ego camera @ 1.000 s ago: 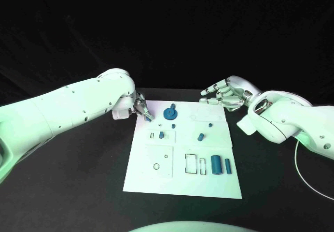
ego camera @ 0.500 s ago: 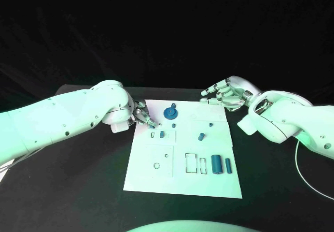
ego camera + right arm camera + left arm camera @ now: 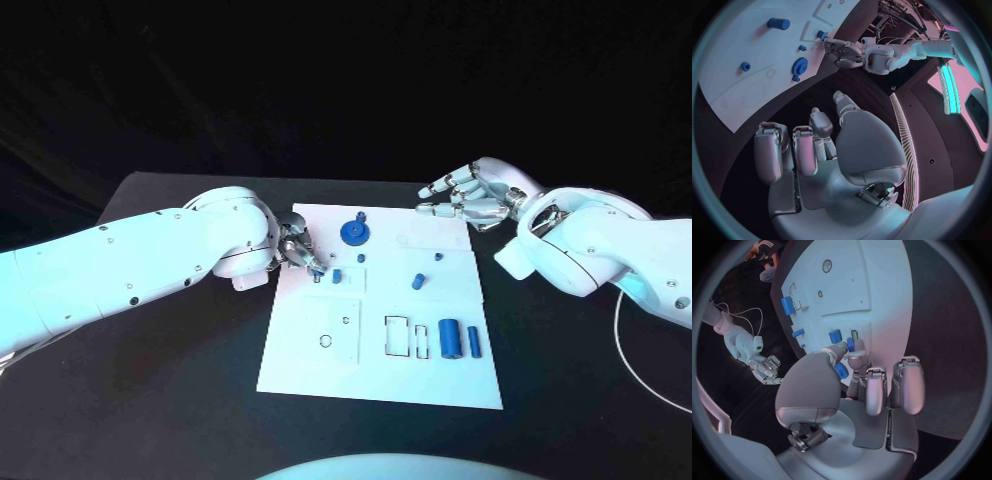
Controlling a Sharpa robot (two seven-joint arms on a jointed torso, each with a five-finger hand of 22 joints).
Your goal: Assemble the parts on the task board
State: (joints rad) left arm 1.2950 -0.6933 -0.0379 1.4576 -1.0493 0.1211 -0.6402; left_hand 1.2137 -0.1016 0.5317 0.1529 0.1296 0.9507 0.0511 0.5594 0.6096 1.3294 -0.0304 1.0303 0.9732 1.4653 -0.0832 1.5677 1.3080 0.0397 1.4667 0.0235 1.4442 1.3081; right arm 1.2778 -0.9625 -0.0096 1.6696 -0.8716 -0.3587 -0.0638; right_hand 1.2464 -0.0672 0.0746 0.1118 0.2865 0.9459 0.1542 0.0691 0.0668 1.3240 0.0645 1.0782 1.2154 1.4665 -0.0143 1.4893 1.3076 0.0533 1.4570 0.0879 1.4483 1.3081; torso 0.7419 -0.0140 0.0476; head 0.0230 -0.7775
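The white task board (image 3: 378, 372) lies mid-table. My left hand (image 3: 297, 250) hovers at its left edge and pinches a small blue part (image 3: 841, 371) between thumb and finger, close beside a blue block (image 3: 336, 276) standing in the board. A blue gear (image 3: 352, 234) sits near the far edge, with small blue pegs (image 3: 415, 281) to its right. A blue cylinder (image 3: 450, 340) and a thin blue bar (image 3: 473, 342) lie at the right. My right hand (image 3: 469, 200) floats past the board's far right corner, fingers nearly closed and holding nothing; its wrist view shows the gear (image 3: 799, 66).
Outlined empty slots (image 3: 395, 337) and a small round hole (image 3: 325, 342) mark the board's near half. Bare black table (image 3: 159, 400) surrounds the board. My right forearm (image 3: 591, 250) hangs over the table to the right of the board.
My left hand has moved along the board's left edge towards me, from beside the gear to beside the blue block. The right hand has stayed put.
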